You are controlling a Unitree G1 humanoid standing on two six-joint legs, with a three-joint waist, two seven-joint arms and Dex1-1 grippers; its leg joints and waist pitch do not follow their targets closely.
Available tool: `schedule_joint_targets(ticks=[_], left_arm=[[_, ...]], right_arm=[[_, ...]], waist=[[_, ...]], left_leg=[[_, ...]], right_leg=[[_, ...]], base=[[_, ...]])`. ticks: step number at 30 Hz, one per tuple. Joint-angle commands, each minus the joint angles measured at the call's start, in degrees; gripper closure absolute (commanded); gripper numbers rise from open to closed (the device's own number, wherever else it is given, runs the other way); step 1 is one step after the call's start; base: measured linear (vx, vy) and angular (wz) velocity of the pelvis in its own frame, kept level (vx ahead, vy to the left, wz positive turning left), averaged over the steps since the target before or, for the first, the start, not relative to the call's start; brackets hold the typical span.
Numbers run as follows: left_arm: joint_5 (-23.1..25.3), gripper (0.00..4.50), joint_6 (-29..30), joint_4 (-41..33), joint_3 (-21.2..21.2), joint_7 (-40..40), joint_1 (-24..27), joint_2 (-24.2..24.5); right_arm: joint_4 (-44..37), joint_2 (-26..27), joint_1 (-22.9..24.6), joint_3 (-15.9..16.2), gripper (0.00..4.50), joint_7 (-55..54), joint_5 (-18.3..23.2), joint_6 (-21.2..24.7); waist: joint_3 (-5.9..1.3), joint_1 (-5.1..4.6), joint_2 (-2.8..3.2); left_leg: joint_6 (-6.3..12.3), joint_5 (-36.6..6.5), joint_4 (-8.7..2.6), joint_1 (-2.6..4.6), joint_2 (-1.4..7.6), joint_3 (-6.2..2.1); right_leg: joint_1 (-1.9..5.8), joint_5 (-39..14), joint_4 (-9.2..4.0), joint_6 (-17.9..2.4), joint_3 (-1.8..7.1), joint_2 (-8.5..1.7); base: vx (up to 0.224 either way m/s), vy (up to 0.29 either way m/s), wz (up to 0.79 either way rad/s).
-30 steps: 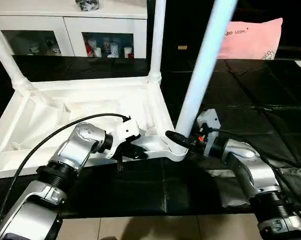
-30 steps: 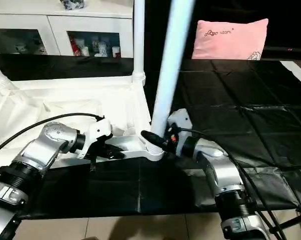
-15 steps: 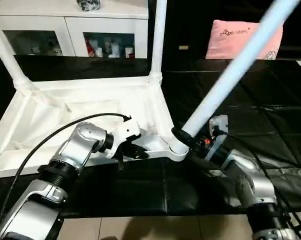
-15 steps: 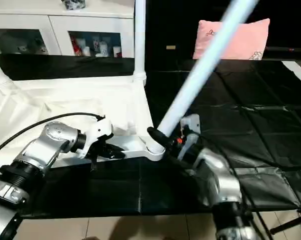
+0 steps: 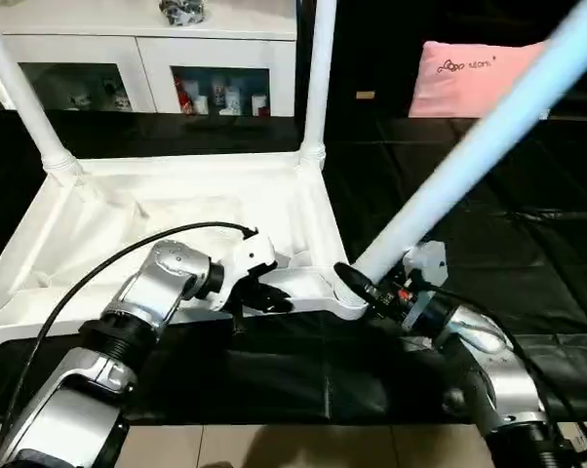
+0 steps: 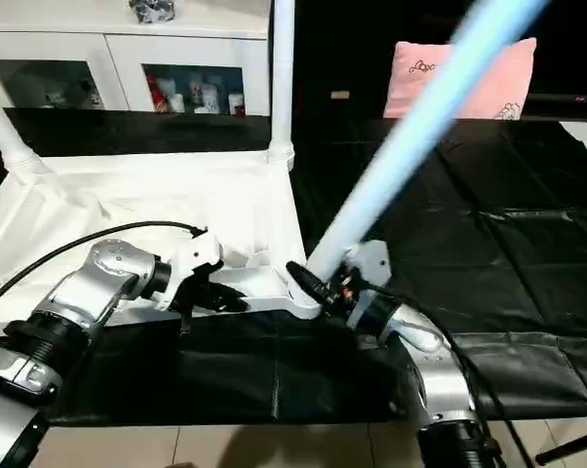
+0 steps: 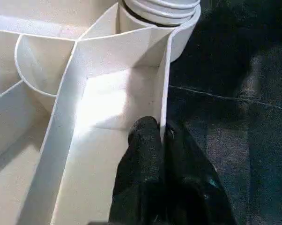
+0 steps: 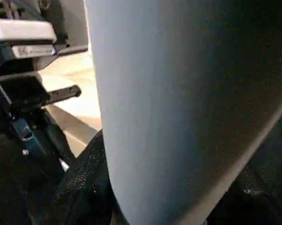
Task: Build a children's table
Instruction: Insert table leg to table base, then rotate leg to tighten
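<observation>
The white table top (image 5: 176,210) lies upside down on the black sheet. Two white legs (image 5: 318,78) (image 5: 25,97) stand in its far corner sockets. A third leg (image 5: 469,156) leans steeply up to the right, its foot at the near right corner socket (image 5: 344,292). My right gripper (image 5: 371,288) is shut on this leg just above the socket, and the leg (image 8: 178,93) looms close in the right wrist view. My left gripper (image 5: 264,297) is shut on the top's near rim (image 7: 165,84), left of that socket (image 7: 159,9), with the thin wall pinched between its fingers (image 7: 145,140).
A white cabinet with glass doors (image 5: 147,68) stands behind the table. A pink pillow (image 5: 469,68) rests at the back right. The black sheet (image 5: 528,234) stretches out to the right, and light floor (image 5: 274,444) shows past its front edge.
The leg in my right gripper has swung from nearly upright to a steep lean to the right. My left gripper stays on the rim.
</observation>
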Motion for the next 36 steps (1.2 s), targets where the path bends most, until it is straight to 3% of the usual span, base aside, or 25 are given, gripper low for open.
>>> schedule_joint_targets(ticks=[1, 2, 3, 10, 15, 21, 22, 23, 24, 25, 26, 28, 29, 31, 32, 33, 34, 36], left_arm=[[-0.5, 4.50, -0.1, 0.7, 3.5, 3.7, -3.0, 1.2], [-0.5, 4.50, -0.3, 0.6, 3.4, 3.7, -2.9, 1.2], [-0.4, 4.50, -0.4, 0.6, 3.3, 3.8, -2.9, 1.2], [0.8, 4.50, -3.6, 0.5, 2.0, 2.6, -2.9, 2.0], [0.8, 4.50, -4.7, -0.7, 1.0, 0.4, -2.3, 2.5], [1.7, 4.50, -8.2, 1.0, -1.0, -2.7, -2.9, 3.2], [2.1, 4.50, -9.0, 1.7, -1.3, -3.1, -3.2, 3.2], [2.2, 4.50, -9.3, 1.9, -1.4, -3.2, -3.3, 3.2], [2.2, 4.50, -9.7, 2.2, -1.6, -3.8, -3.6, 3.2], [2.3, 4.50, -10.0, 2.4, -1.7, -4.2, -3.7, 3.2], [2.4, 4.50, -10.5, 2.5, -2.0, -4.9, -3.8, 3.2], [2.7, 4.50, -11.2, 2.6, -2.5, -5.9, -4.0, 3.3], [2.9, 4.50, -11.7, 2.9, -2.8, -6.6, -4.2, 3.2], [3.3, 4.50, -12.6, 3.7, -3.4, -7.5, -4.7, 3.1], [3.5, 4.50, -13.0, 4.5, -3.6, -7.8, -5.0, 2.9], [3.5, 4.50, -13.0, 4.5, -3.6, -7.8, -5.0, 2.9], [3.7, 4.50, -13.3, 5.4, -3.8, -7.8, -5.4, 2.6], [4.1, 4.50, -13.7, 6.8, -3.9, -7.5, -6.0, 2.3]], right_arm=[[7.7, -1.1, 4.3, 5.8, 2.55, 4.0, -4.7, 4.7], [8.9, -1.0, 2.9, 5.7, 2.55, 4.4, -4.3, 4.7], [9.6, -0.9, 1.9, 5.6, 2.55, 4.6, -4.0, 4.7], [14.2, -0.2, -7.0, 7.9, 2.55, 8.1, -5.5, 5.2], [17.0, -0.2, -9.2, 9.8, 2.55, 11.7, -6.8, 4.6], [15.9, -2.0, -8.0, 12.0, 2.55, 16.4, -7.0, 4.9], [15.5, -2.4, -7.5, 11.9, 2.55, 17.1, -6.9, 4.8], [15.4, -2.5, -7.4, 11.9, 2.55, 17.2, -6.9, 4.8], [14.9, -2.7, -7.0, 11.7, 2.55, 17.7, -6.5, 4.9], [14.6, -2.8, -6.8, 11.6, 2.55, 18.1, -6.3, 5.0], [14.1, -3.0, -6.4, 11.4, 2.55, 18.7, -5.9, 5.2], [13.2, -3.4, -5.9, 11.4, 2.55, 20.0, -5.4, 5.6], [12.7, -3.7, -5.7, 11.7, 2.55, 21.0, -5.2, 5.6], [12.3, -4.1, -5.6, 12.3, 2.55, 22.3, -5.2, 5.4], [12.1, -4.2, -5.5, 12.5, 2.55, 22.6, -5.3, 5.3], [12.1, -4.2, -5.5, 12.5, 2.55, 22.6, -5.3, 5.3], [11.9, -4.2, -5.5, 12.6, 2.55, 22.8, -5.4, 5.2], [12.1, -4.1, -5.6, 12.6, 2.55, 22.7, -5.7, 5.1]], waist=[[-2.38, 0.09, 0.29], [-2.39, 0.04, -0.06], [-2.40, 0.08, 0.14], [-2.25, -0.73, -0.61], [-2.25, -0.99, -1.06], [-2.81, -0.96, -0.80], [-2.92, -0.84, -0.41], [-2.98, -0.80, -0.50], [-3.06, -0.64, -0.07], [-3.11, -0.63, -0.32], [-3.09, -0.51, 0.00], [-3.14, -0.46, -0.19], [-3.11, -0.37, 0.16], [-3.10, -0.07, 0.00], [-3.08, 0.19, 0.99], [-3.08, 0.19, 0.99], [-3.06, 0.22, 0.39], [-3.12, 0.29, 0.28]], left_leg=[[1.34, -14.7, -4.65, -0.12, 3.28, -0.85], [1.48, -14.7, -4.63, -0.10, 3.28, -0.80], [1.57, -14.8, -4.64, -0.06, 3.32, -0.89], [1.28, -15.9, -4.89, -0.42, 3.40, -1.13], [1.57, -15.6, -4.77, -0.16, 3.52, -0.94], [2.83, -10.8, -4.53, -0.29, 3.45, -0.68], [3.41, -9.5, -4.43, -0.17, 3.43, -0.58], [3.47, -9.3, -4.44, -0.09, 3.48, -0.55], [3.48, -8.9, -4.45, -0.06, 3.52, -0.63], [3.43, -9.1, -4.50, -0.02, 3.63, -0.60], [3.34, -9.4, -4.53, 0.00, 3.60, -0.64], [3.06, -10.4, -4.56, 0.11, 3.66, -0.57], [2.76, -11.2, -4.65, 0.16, 3.73, -0.58], [2.82, -11.3, -4.62, 0.13, 3.68, -0.50], [2.43, -11.5, -4.66, 0.19, 3.74, -0.65], [2.43, -11.5, -4.66, 0.19, 3.74, -0.65], [2.24, -12.0, -4.67, 0.18, 3.64, -0.52], [2.14, -11.9, -4.65, 0.15, 3.65, -0.54]], right_leg=[[1.75, -14.4, -5.68, -12.4, 3.14, -5.41], [1.75, -14.8, -5.76, -12.3, 3.15, -5.44], [1.68, -15.8, -5.72, -12.3, 3.13, -5.52], [1.53, -19.2, -5.84, -11.4, 3.01, -5.66], [1.23, -18.3, -5.87, -12.0, 3.12, -5.73], [1.90, -8.0, -5.05, -13.7, 2.96, -5.44], [1.95, -4.7, -4.98, -14.4, 2.85, -5.33], [2.00, -3.8, -4.88, -14.6, 2.80, -5.28], [2.12, -2.2, -4.70, -15.0, 2.72, -5.31], [2.16, -1.3, -4.62, -15.4, 2.67, -5.31], [2.22, -1.3, -4.64, -15.4, 2.64, -5.28], [2.23, -1.7, -4.72, -15.7, 2.65, -5.34], [2.24, -2.2, -4.83, -15.8, 2.64, -5.35], [2.32, -2.3, -4.80, -15.8, 2.64, -5.29], [2.24, -2.3, -4.69, -15.8, 2.64, -5.41], [2.24, -2.3, -4.69, -15.8, 2.64, -5.41], [2.32, -2.7, -4.88, -15.8, 2.61, -5.26], [2.37, -3.1, -4.86, -15.8, 2.62, -5.37]], base=[[0.000, 0.000, 0.00], [0.000, 0.000, 0.00], [0.000, 0.000, 0.00], [0.000, 0.000, 0.00], [0.000, 0.000, 0.00], [0.000, 0.000, 0.00], [0.000, 0.000, 0.00], [0.000, 0.000, 0.00], [0.000, 0.000, 0.00], [0.000, 0.000, 0.00], [0.000, 0.000, 0.00], [0.000, 0.000, 0.00], [0.000, 0.000, 0.00], [0.000, 0.000, 0.00], [0.000, 0.000, 0.00], [0.000, 0.000, 0.00], [0.000, 0.000, 0.00], [0.000, 0.000, 0.00]])
